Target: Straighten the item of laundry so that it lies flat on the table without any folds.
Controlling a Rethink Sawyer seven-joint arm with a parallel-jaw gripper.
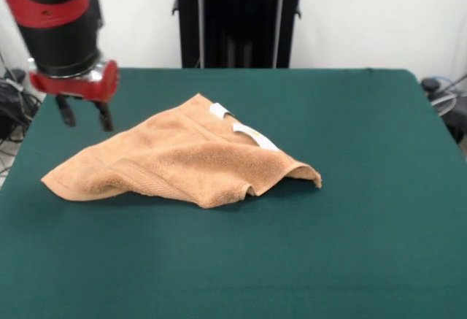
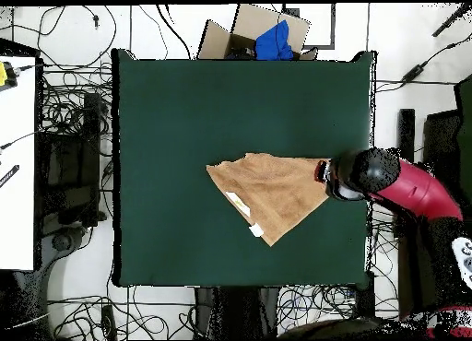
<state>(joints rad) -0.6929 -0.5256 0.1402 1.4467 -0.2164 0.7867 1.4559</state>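
The orange-tan towel (image 1: pixel 186 160) lies folded over on itself in a rough triangle on the green table (image 1: pixel 350 209), with two white tags (image 1: pixel 244 131) on its far edge. Seen from overhead, the towel (image 2: pixel 269 192) sits right of the table's (image 2: pixel 184 125) middle. My gripper (image 1: pixel 86 120) hangs above the table at the left of the front view, just beyond the towel's left corner, its two dark fingers apart and empty. From overhead the gripper's head (image 2: pixel 330 176) covers the towel's right corner.
A cardboard box (image 2: pixel 249 31) with a blue cloth stands past the table's far edge in the overhead view. Cables cover the floor around the table, and a white desk (image 2: pixel 17 162) stands at the left.
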